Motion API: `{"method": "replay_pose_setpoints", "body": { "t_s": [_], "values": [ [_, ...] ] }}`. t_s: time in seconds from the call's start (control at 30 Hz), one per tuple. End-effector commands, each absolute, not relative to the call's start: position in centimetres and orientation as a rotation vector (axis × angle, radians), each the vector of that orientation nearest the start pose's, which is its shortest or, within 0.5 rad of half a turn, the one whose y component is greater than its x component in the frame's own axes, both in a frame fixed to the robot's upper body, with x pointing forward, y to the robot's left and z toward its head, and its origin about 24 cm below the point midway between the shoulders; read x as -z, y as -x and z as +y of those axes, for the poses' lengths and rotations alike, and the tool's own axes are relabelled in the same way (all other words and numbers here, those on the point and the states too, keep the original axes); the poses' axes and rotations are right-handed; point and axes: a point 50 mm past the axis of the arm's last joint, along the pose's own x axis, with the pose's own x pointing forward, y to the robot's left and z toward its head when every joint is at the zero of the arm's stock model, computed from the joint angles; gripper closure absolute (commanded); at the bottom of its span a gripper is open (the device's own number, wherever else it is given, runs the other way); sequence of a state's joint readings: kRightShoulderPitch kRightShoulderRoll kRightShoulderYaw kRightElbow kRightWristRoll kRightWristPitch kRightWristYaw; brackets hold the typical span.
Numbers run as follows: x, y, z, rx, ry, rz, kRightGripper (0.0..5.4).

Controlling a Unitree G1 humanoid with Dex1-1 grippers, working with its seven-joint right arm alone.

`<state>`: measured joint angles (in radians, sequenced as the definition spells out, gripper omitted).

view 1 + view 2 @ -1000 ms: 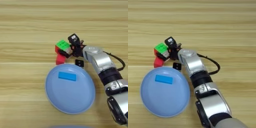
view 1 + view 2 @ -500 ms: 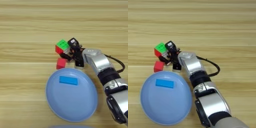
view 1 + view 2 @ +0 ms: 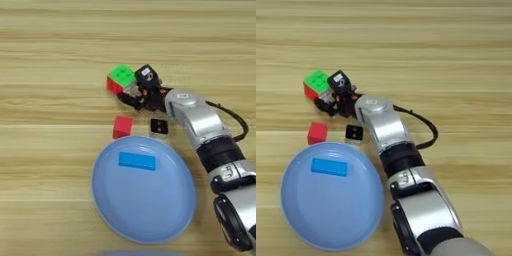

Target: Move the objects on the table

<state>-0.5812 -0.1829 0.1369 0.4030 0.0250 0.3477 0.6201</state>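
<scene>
The right eye view shows much more of the silver arm than the left eye view. The black pincer (image 3: 136, 93) sits at the puzzle cube's (image 3: 120, 79) 4 o'clock side, its two fingers apart and touching the cube. The red cube (image 3: 123, 126) lies at the cube's 6 o'clock. The blue block (image 3: 136, 161) rests on the blue plate (image 3: 165, 220). No writing can be read.

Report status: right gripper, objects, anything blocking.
Right gripper at puzzle cube, grip unclear. Blue block on plate; red cube on table. Black-and-white piece beside forearm.
</scene>
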Motion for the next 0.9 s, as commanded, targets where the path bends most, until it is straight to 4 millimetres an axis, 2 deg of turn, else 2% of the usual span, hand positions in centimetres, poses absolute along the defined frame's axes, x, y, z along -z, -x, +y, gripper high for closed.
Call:
{"method": "replay_pose_setpoints", "body": {
  "t_s": [0.03, 0.1, 0.2, 0.43, 0.57, 0.9],
  "values": [
    [-13.9, -33.3, -9.9, -0.904, 0.239, -0.039, 2.07],
    [-14.5, -31.2, -9.6, -1.064, 0.268, -0.101, 2.07],
    [-14.2, -28.5, -9.6, -1.263, 0.312, -0.116, 2.07],
    [-13.6, -24.2, -10.5, -1.603, 0.325, -0.060, 2.07],
    [-12.4, -23.1, -11.3, -1.689, 0.395, 0.017, 2.07],
    [-9.3, -23.0, -13.0, -1.673, 0.489, 0.189, 2.07]
  ]
}}
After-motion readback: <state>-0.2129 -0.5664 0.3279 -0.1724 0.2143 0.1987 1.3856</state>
